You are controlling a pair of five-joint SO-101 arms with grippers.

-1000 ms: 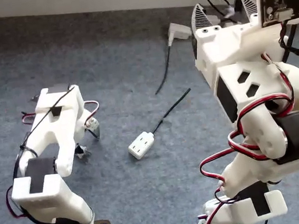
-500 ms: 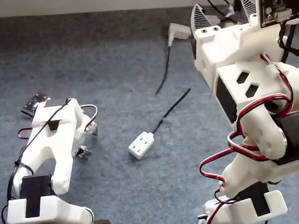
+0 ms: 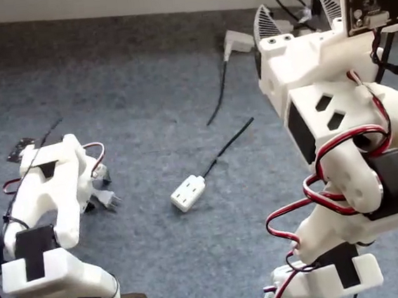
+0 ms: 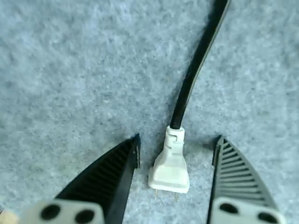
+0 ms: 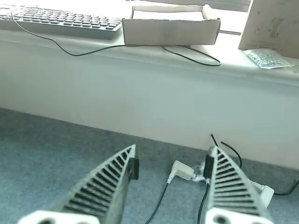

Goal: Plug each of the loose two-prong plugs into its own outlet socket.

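Grey carpet (image 3: 145,105) bears everything; nothing is plugged in yet. Right gripper (image 5: 173,149) hangs raised, jaws apart and empty. Left gripper (image 4: 178,138), jaws spread, straddles the near plug (image 4: 170,168) unpinched; outlet socket (image 3: 188,193) lies well apart, far plug (image 3: 239,43) by the wall.

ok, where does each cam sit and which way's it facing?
High view: fixed above, looking down on the grey mat, outlet socket and both arms.
Left wrist view: on the left arm, pointing down at a two-prong plug lying between its open jaws.
Right wrist view: on the raised right arm, facing the wall and keyboard past its open jaws.
Shared: high and right wrist views both show the white plug by the wall.
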